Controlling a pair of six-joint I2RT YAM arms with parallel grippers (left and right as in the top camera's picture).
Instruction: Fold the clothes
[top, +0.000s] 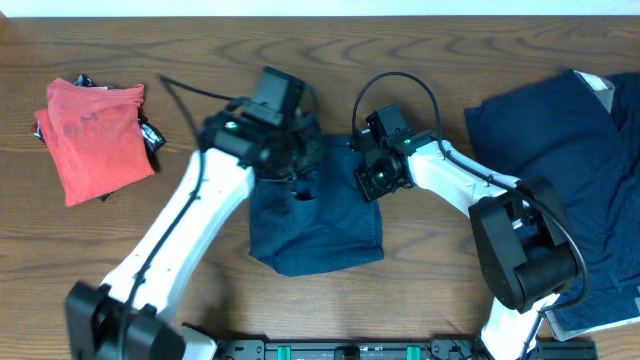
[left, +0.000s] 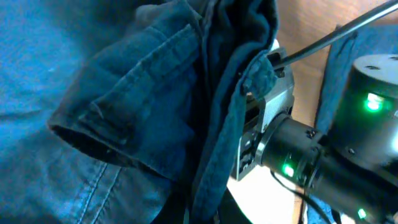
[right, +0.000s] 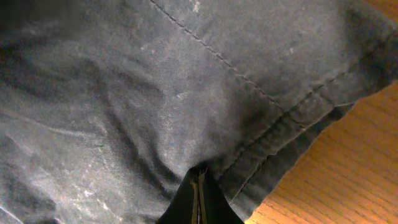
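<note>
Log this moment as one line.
step: folding | left gripper: over blue garment, grip hidden | right gripper: shut on blue garment edge | red garment: far left

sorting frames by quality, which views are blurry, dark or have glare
Overhead: evenly lit and sharp, except the left arm's wrist end, smeared by motion blur. Left wrist: navy cloth too close, soft; green lights on the right arm bloom. Right wrist: stitching crisp, upper left corner in shadow, right gripper dark against the cloth.
</note>
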